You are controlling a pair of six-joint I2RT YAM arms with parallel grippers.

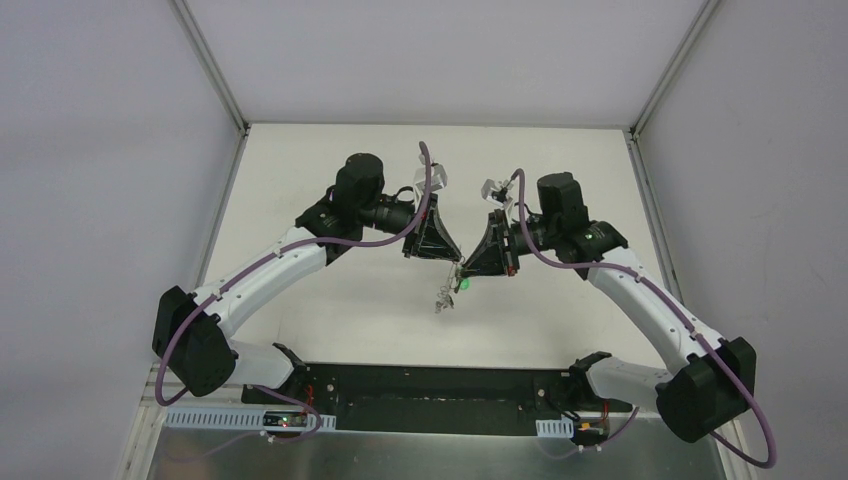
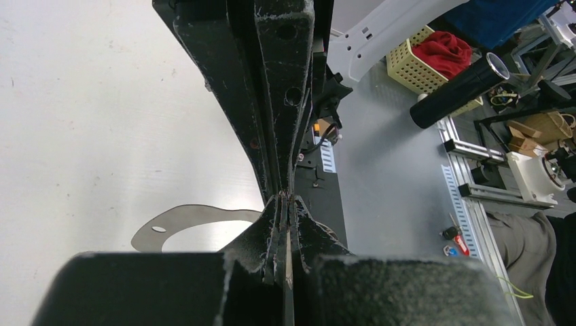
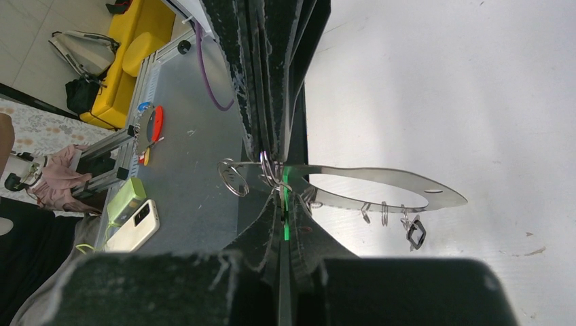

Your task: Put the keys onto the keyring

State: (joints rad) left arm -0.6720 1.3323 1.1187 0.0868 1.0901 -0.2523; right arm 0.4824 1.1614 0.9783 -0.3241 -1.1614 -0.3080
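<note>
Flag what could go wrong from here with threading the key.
1. The left gripper and right gripper meet tip to tip; any misalignment could jam the fingers.
2. Only a green sliver of the key shows in the right grip, so it may slip.
3. The keyring, pinched at one edge, could twist.

Left tool (image 1: 455, 260) and right tool (image 1: 466, 274) block each other; table (image 1: 330, 300) open around

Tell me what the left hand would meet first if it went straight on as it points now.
Probably the right hand: it faces the left hand nearly tip to tip, holding the green key.
</note>
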